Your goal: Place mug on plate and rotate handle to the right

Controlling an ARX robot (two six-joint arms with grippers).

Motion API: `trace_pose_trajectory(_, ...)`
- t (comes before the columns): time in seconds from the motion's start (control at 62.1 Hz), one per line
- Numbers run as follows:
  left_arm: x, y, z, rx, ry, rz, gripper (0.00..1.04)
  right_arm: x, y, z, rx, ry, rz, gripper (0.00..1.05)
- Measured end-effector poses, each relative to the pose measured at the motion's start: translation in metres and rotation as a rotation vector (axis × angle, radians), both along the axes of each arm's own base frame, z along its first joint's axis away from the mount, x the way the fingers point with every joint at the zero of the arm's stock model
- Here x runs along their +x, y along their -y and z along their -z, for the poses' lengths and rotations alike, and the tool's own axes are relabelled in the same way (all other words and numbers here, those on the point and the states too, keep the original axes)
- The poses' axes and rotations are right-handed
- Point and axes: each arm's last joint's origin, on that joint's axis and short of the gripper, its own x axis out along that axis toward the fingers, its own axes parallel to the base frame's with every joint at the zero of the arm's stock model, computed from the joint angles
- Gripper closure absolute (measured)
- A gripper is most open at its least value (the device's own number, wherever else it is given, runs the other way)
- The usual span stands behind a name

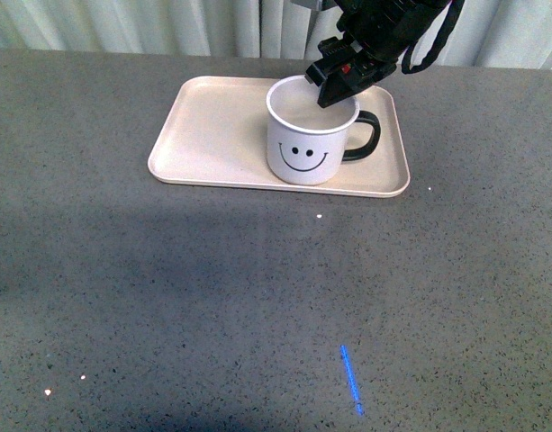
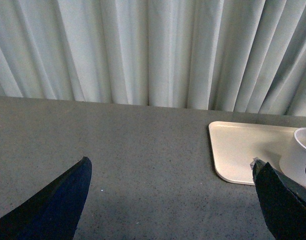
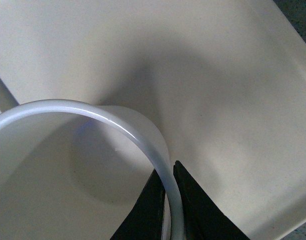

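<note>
The white mug (image 1: 304,144) with the black smiley face stands upright on the pale pink-beige plate (image 1: 212,135), toward its right half. Its black handle (image 1: 365,137) points to the right. My right gripper (image 1: 337,88) is shut on the mug's far rim, one finger inside and one outside; the right wrist view shows the rim (image 3: 143,135) pinched between the fingertips (image 3: 168,182), with the plate (image 3: 217,75) beneath. My left gripper (image 2: 170,172) is open and empty over bare table, left of the plate (image 2: 242,150); the mug's edge (image 2: 300,157) shows beside its finger.
Grey speckled table (image 1: 212,306) stretches in front of the plate. A blue light streak (image 1: 350,380) lies on it near the front. White curtains (image 2: 143,50) hang behind the table's far edge.
</note>
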Motion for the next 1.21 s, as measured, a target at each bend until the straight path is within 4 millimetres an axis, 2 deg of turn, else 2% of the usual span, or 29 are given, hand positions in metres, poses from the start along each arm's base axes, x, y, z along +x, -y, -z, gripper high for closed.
trace_pose_trajectory(0.161, 0.0, 0.0, 0.0, 0.0, 0.0, 0.0, 0.09, -0.001, -0.002, 0.0, 0.006, 0.0, -0.039, 0.72)
trace_pose_trajectory(0.322, 0.0, 0.0, 0.0, 0.0, 0.0, 0.0, 0.09, 0.003, -0.002, -0.009, 0.016, 0.038, -0.052, 0.48)
trace_pose_trajectory(0.419, 0.0, 0.0, 0.0, 0.0, 0.0, 0.0, 0.09, 0.007, -0.001, -0.022, 0.051, 0.096, -0.055, 0.34)
trace_pose_trajectory(0.579, 0.0, 0.0, 0.0, 0.0, 0.0, 0.0, 0.09, 0.005, 0.004, -0.061, 0.077, 0.237, -0.053, 0.08)
trace_pose_trajectory(0.612, 0.0, 0.0, 0.0, 0.0, 0.0, 0.0, 0.09, 0.003, 0.005, -0.069, 0.08, 0.254, -0.052, 0.09)
trace_pose_trajectory(0.708, 0.0, 0.0, 0.0, 0.0, 0.0, 0.0, 0.09, 0.002, 0.005, -0.073, 0.081, 0.262, -0.05, 0.09)
trace_pose_trajectory(0.757, 0.0, 0.0, 0.0, 0.0, 0.0, 0.0, 0.09, 0.003, 0.006, -0.069, 0.054, 0.348, 0.059, 0.14)
trace_pose_trajectory(0.805, 0.0, 0.0, 0.0, 0.0, 0.0, 0.001, 0.09, -0.002, 0.01, -0.06, 0.037, 0.525, 0.29, 0.23)
trace_pose_trajectory(0.821, 0.0, 0.0, 0.0, 0.0, 0.0, 0.0, 0.09, -0.003, 0.011, -0.059, 0.033, 0.542, 0.299, 0.24)
trace_pose_trajectory(0.853, 0.0, 0.0, 0.0, 0.0, 0.0, 0.0, 0.09, -0.012, 0.015, -0.054, 0.079, 0.622, 0.41, 0.29)
trace_pose_trajectory(0.885, 0.0, 0.0, 0.0, 0.0, 0.0, 0.0, 0.09, -0.03, 0.022, -0.05, 0.166, 0.747, 0.518, 0.37)
trace_pose_trajectory(0.982, 0.0, 0.0, 0.0, 0.0, 0.0, 0.0, 0.09, -0.077, 0.039, -0.055, 0.337, 0.939, 0.589, 0.55)
trace_pose_trajectory(1.111, 0.0, 0.0, 0.0, 0.0, 0.0, 0.0, 0.09, -0.128, 0.057, -0.056, 0.41, 1.014, 0.621, 0.76)
trace_pose_trajectory(1.207, 0.0, 0.0, 0.0, 0.0, 0.0, 0.0, 0.09, -0.161, 0.065, -0.04, 0.406, 0.977, 0.627, 0.93)
